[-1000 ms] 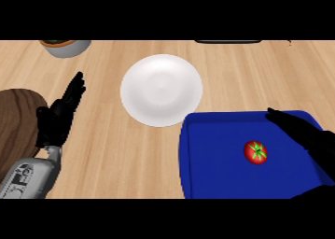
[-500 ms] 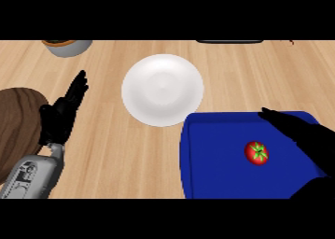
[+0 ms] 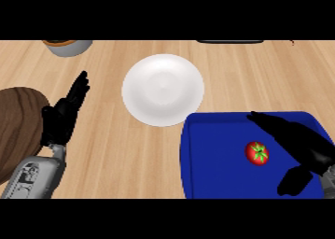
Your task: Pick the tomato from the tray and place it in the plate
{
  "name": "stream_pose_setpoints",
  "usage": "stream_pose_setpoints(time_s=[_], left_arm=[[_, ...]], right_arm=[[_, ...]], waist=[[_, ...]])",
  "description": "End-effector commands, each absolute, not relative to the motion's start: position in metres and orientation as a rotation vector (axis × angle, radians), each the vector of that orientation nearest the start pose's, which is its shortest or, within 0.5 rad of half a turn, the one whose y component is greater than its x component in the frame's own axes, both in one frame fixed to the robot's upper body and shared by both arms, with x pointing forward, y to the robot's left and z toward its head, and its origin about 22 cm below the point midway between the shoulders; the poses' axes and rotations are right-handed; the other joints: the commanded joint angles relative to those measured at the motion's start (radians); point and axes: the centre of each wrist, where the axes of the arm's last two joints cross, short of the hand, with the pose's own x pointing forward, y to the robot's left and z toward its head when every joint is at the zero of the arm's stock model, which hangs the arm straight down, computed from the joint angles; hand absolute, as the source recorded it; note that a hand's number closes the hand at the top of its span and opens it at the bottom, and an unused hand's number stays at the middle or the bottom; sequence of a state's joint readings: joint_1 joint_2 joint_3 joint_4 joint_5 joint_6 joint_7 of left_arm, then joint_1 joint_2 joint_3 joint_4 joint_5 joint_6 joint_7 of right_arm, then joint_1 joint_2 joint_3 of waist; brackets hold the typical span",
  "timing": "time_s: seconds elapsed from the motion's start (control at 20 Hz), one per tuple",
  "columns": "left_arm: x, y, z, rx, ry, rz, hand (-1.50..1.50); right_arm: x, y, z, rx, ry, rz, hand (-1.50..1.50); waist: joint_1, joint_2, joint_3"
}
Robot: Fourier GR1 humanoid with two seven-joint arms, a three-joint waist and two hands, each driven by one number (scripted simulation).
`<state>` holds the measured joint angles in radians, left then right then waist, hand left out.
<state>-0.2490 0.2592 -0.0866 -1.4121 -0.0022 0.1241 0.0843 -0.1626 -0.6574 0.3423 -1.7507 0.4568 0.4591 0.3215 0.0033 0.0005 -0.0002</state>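
Head view: a red tomato (image 3: 258,152) with a green star-shaped top lies on the blue tray (image 3: 211,158) at the counter's lower right, near the tray's middle and not yet lifted. The robot's right hand (image 3: 297,140) reaches in over the tray from the right edge, fingers extended and spread, the thumb hanging apart below; it sits just beside the tomato and holds nothing, a pose that appears set to close around the fruit. The white plate (image 3: 162,89), the tomato's destination, stands bare on the wooden counter (image 3: 266,74), just beyond the tray's upper-left corner, a short carry away. At the left, the left hand (image 3: 65,114) rests open, fingers straight and pointing up, at the edge of a dark round wooden board (image 3: 11,130), clear of the work. A grey bowl (image 3: 68,45) sits at the far edge.
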Motion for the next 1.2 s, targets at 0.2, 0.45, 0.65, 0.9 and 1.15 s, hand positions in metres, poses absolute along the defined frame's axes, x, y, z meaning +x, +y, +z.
stream_pose_setpoints(time_s=[0.2, 0.45, 0.65, 0.9, 1.15], left_arm=[[0.294, 0.264, 0.038, 0.222, -1.559, -0.225, 0.0], [0.315, 0.255, 0.027, 0.218, -1.559, -0.204, 0.0], [0.315, 0.243, 0.044, 0.221, -1.568, -0.216, 0.0], [0.314, 0.246, 0.042, 0.225, -1.563, -0.217, 0.0], [0.3, 0.247, 0.049, 0.223, -1.576, -0.214, 0.0]], right_arm=[[0.272, -0.249, 0.053, -0.515, -1.022, 1.425, -1.5], [0.265, -0.274, 0.026, -0.522, -1.008, 1.432, -1.5], [0.287, -0.27, 0.015, -0.52, -0.979, 1.431, -1.5], [0.278, -0.276, 0.02, -0.548, -1.071, 1.427, 1.5], [0.289, -0.284, 0.004, -0.594, -1.106, 1.428, 1.5]], waist=[[0.0, 0.0, 0.0], [-0.007, 0.001, 0.0], [-0.002, 0.0, 0.0], [-0.004, 0.0, 0.0], [-0.001, 0.0, 0.0]])
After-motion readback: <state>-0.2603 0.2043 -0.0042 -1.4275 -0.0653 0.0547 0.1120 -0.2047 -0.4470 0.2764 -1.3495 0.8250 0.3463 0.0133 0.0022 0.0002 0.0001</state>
